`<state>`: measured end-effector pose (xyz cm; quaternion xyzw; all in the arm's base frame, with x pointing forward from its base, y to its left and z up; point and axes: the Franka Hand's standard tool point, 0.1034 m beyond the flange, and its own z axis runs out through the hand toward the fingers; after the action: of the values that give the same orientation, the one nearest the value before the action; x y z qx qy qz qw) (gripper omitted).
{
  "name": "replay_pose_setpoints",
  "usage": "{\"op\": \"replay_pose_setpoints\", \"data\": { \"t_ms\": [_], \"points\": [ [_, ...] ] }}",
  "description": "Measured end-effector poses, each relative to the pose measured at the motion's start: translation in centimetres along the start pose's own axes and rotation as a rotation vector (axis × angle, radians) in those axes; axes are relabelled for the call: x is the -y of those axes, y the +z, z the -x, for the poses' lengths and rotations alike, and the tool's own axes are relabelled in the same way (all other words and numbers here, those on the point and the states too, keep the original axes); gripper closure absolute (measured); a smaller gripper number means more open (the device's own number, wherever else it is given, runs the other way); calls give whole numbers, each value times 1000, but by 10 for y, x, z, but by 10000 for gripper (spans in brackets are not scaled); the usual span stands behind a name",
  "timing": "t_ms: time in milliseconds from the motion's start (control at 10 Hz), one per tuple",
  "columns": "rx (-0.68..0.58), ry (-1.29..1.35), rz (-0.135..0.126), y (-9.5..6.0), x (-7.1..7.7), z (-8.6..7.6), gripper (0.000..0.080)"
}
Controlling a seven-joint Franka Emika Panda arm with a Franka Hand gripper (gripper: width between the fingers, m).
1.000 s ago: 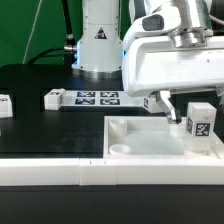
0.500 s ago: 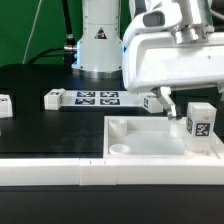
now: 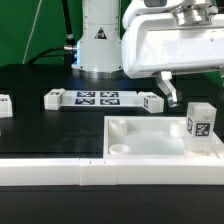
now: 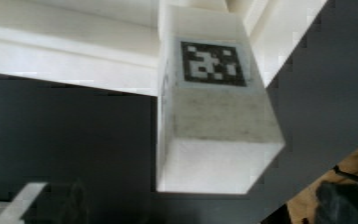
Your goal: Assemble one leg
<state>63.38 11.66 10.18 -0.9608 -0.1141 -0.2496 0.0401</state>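
The leg [image 3: 200, 124], a small white post with a tag on its face, stands upright at the right end of the white tabletop [image 3: 150, 142]. My gripper [image 3: 176, 97] hangs above it, apart from it, and looks open and empty. One silver-grey finger [image 3: 169, 90] shows below the white hand. In the wrist view the leg [image 4: 211, 100] fills the middle, tag facing the camera, with the tabletop [image 4: 69, 55] behind it. My fingertips are dim at that picture's edge.
More small tagged white posts lie on the black table [image 3: 152, 101], [image 3: 52, 98], [image 3: 4, 104]. The marker board [image 3: 97, 98] lies between them. The robot base [image 3: 98, 40] stands behind. A white rail [image 3: 60, 172] runs along the front.
My gripper has risen. The upright leg has stayed where it stood.
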Motion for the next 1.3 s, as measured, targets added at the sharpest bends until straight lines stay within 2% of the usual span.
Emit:
{"op": "replay_pose_setpoints", "data": {
  "t_ms": [200,300,500,600,700,800,1000,1200,1300],
  "points": [
    [186,30,-40,5,5,1,151],
    [232,46,-46,7,3,-6,151],
    [441,80,-81,9,5,-6,151],
    [470,81,-89,14,4,-10,151],
    [545,80,-103,15,3,-3,151],
    [508,71,-97,20,-4,-5,151],
    [491,62,-93,25,-5,2,151],
    [490,62,-93,25,-5,1,415],
    [490,62,-93,25,-5,1,415]
  ]
}}
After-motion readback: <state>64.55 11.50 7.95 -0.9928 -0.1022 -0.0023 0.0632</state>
